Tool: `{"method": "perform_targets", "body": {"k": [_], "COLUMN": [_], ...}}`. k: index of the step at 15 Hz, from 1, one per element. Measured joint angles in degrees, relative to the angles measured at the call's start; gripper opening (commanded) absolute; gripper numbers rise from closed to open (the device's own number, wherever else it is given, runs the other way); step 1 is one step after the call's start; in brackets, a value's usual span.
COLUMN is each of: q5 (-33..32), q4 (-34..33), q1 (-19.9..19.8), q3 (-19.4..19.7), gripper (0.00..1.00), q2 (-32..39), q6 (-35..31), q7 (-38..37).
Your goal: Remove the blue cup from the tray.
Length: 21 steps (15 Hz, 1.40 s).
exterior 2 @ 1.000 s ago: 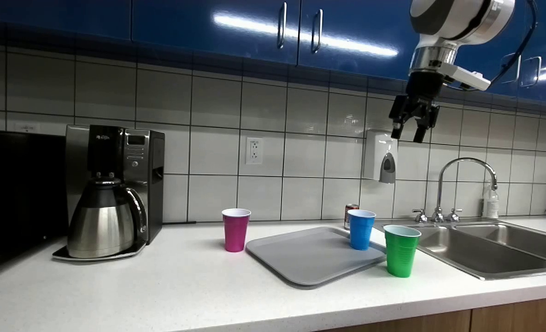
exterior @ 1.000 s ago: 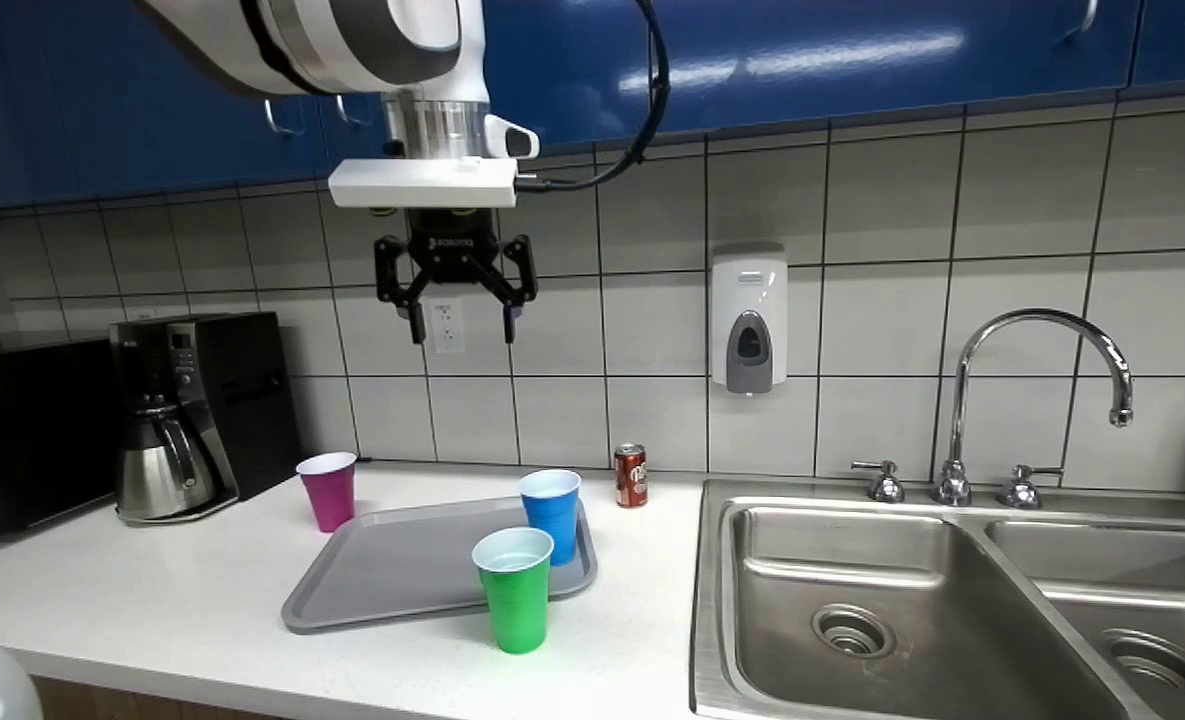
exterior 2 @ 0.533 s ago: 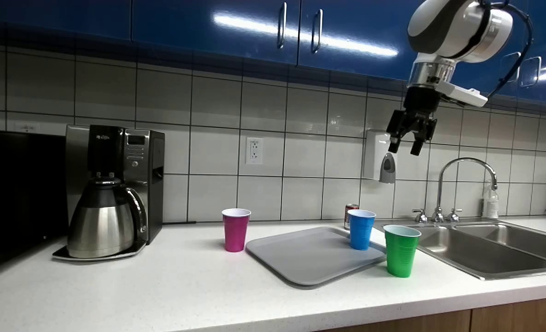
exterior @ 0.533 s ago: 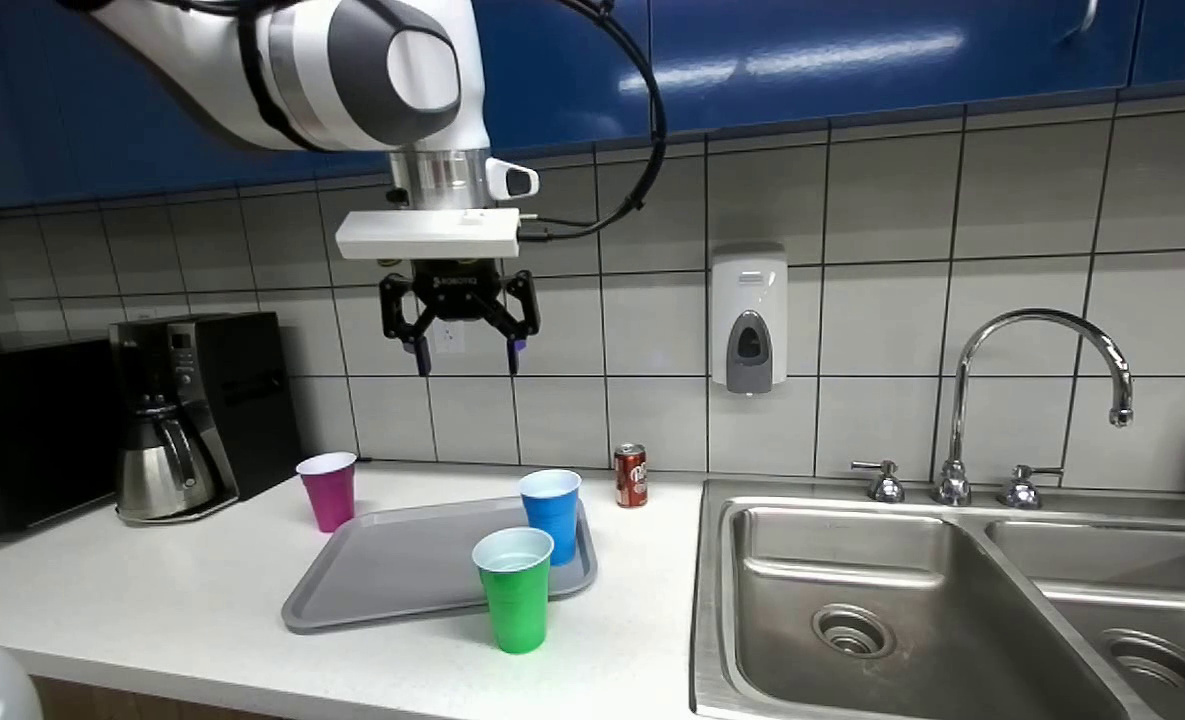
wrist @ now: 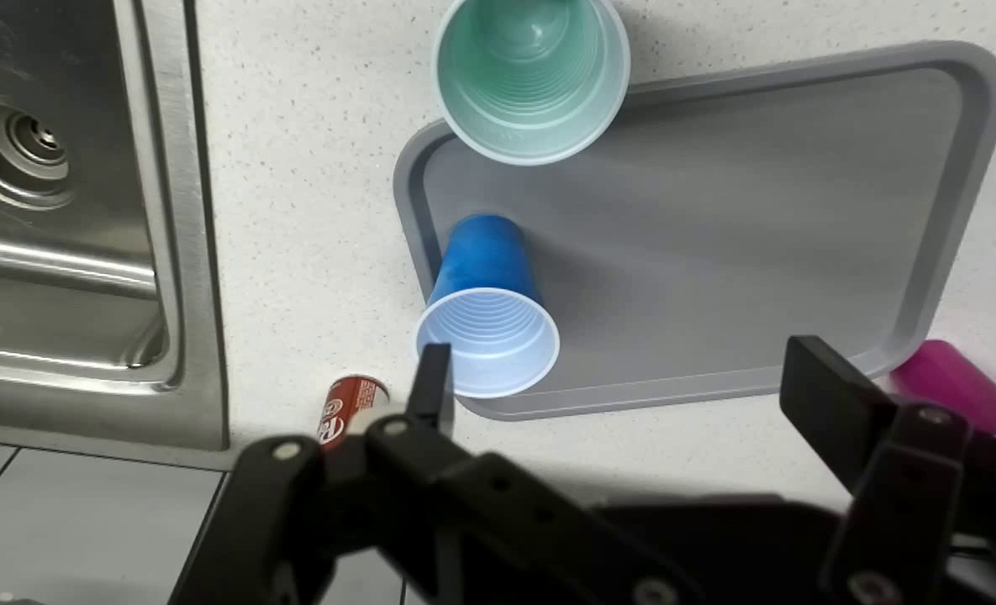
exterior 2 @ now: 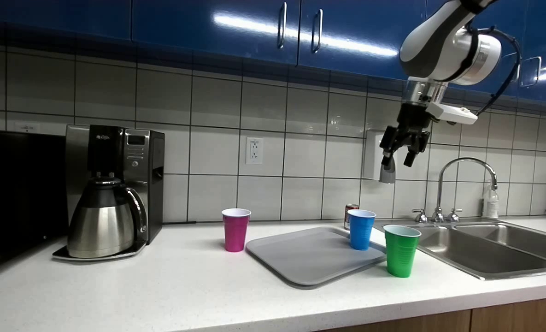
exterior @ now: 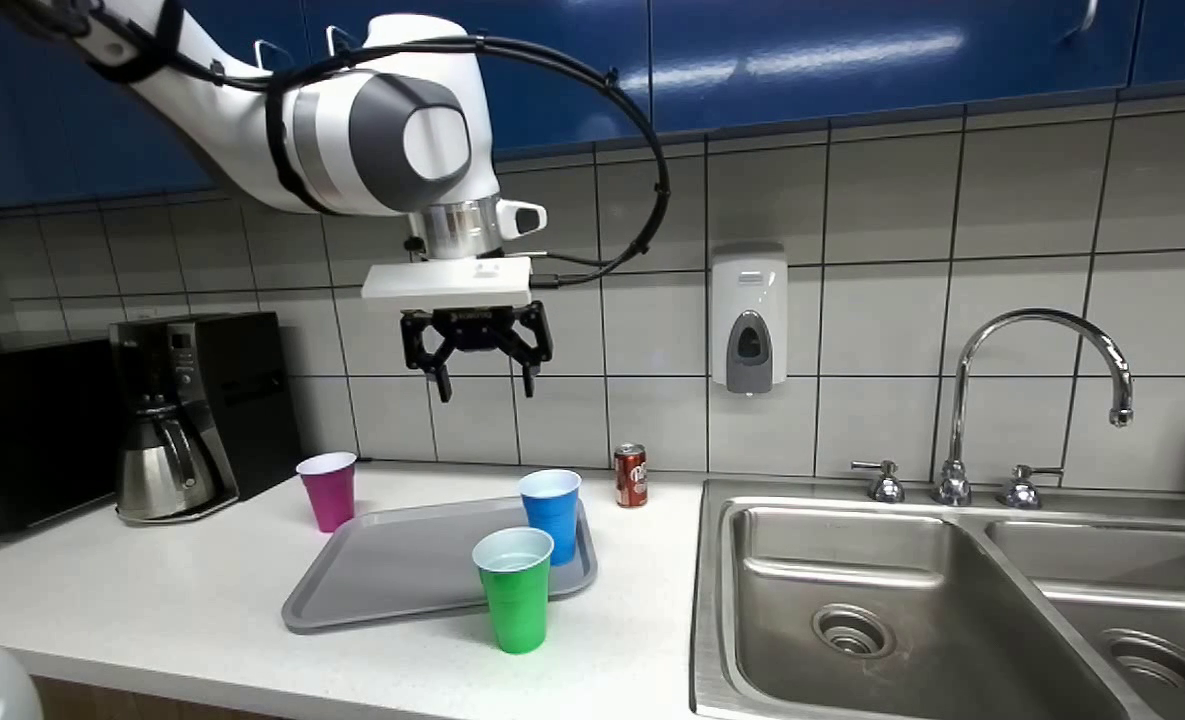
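Below the claw (exterior: 487,394), blue cup (exterior: 555,513).

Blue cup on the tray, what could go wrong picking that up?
The open gripper looks off-centre: in the wrist view one finger overlaps the blue cup at its rim, so a straight descent might tip it. The green cup, just off the tray, could get bumped.
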<state>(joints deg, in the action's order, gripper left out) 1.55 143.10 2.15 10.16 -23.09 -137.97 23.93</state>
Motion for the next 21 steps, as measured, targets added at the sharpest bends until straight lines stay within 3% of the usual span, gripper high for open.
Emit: {"method": "perform_targets", "body": {"k": [12, 21], "q5": [1.94, 9.09], "q4": [-1.16, -8.15], "q1": [1.6, 1.77], "q3": [-0.01, -1.35], "gripper": [1.0, 1.0], "q2": [11.89, 22.29], "q6": [-12.57, -14.95], "q7": [0.91, 6.43]}}
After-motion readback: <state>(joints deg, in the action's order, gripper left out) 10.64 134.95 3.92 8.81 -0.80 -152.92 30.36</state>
